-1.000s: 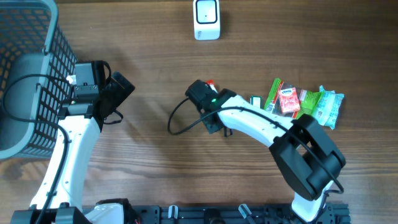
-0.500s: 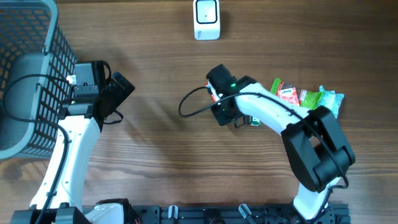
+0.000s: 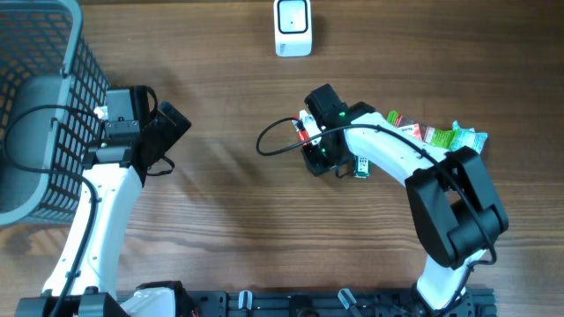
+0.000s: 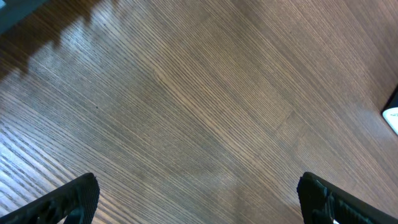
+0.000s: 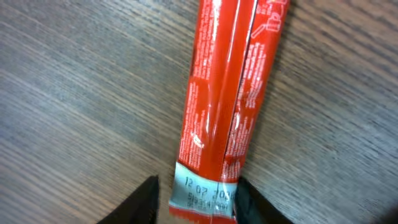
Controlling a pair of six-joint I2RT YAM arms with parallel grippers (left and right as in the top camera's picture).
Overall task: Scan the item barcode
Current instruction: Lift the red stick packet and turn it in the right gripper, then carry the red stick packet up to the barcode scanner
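Grey mesh basket (image 3: 88, 79) on wooden table's (image 3: 220, 229) left; green snack packets (image 3: 458, 141) right.

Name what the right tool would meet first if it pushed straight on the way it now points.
The red sachet. Its date-stamped end lies directly ahead of the right tool, apparently flat on the wooden table, though depth is hard to judge.

Overhead camera, fixed above wooden table (image 3: 220, 211), looking straight down, wide, whole workspace, left wrist camera, low, tilted onto tabletop wood grain, right wrist camera, very near, facing down onto red sachet (image 5: 217, 93), same sachet small in overhead view, mid-table.
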